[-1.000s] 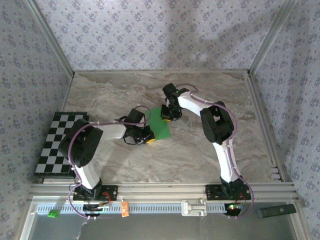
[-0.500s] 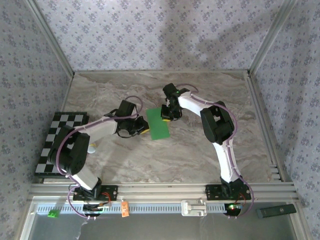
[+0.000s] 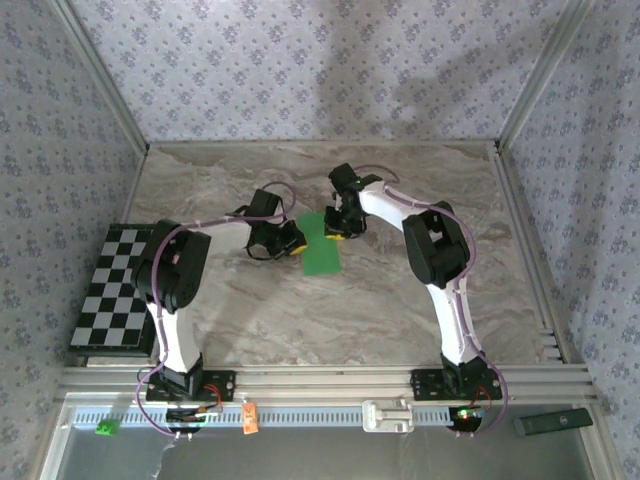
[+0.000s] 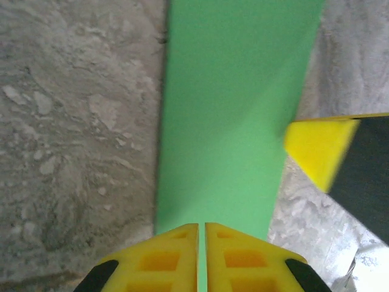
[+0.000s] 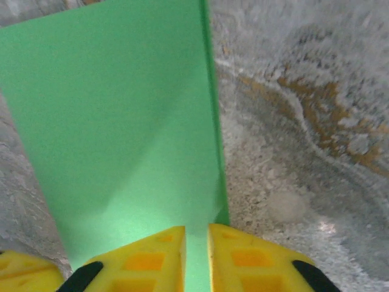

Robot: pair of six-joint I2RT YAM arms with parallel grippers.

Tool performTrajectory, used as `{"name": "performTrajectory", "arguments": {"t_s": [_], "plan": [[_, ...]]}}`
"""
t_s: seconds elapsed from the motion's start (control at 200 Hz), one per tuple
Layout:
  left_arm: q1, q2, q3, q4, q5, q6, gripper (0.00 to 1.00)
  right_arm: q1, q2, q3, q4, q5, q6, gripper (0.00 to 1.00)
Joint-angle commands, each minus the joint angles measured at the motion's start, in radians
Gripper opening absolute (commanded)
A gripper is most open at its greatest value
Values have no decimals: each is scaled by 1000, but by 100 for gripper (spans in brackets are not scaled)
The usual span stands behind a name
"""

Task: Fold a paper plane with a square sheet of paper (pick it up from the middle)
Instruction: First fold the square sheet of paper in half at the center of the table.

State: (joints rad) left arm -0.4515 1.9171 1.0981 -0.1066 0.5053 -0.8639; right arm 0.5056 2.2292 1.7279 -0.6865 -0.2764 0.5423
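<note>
Top view, change: the square sheet of paper (image 3: 322, 248) shows about as wide as a second ago and is still a slim oblong. The left gripper (image 3: 296, 244) has swung from the near-left corner up to the sheet's left side.
Top view, meaning: by my judgement the centre fold is down and the nose folds are not yet begun.
Top view, place: flat on mid tabletop (image 3: 400, 300), between the left gripper and the right gripper (image 3: 337, 235).
Top view, axis: the long axis runs from near edge to far edge, with the far end leaning slightly left. Both ends are square, so there is no nose to point.
Left wrist, pincer: jaws together, tips at the sheet's (image 4: 231, 109) edge; I cannot tell whether they pinch it.
Right wrist, pincer: jaws a little apart, with green showing in the gap; the sheet (image 5: 121, 109) runs straight away from them.
</note>
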Motion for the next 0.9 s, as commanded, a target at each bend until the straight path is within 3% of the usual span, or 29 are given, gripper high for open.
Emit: {"name": "performTrajectory", "arguments": {"t_s": [0.0,0.49,0.895], "plan": [[2,39,41,-35,18,20,11,-6,-78,-35,49,-32,-38,21],[4,49,91,-195,-7,126,11,25,-51,-162,113,-89,-17,22],[5,-31,115,-153,-26,113,15,49,-115,-196,124,-94,-2,22]]}}
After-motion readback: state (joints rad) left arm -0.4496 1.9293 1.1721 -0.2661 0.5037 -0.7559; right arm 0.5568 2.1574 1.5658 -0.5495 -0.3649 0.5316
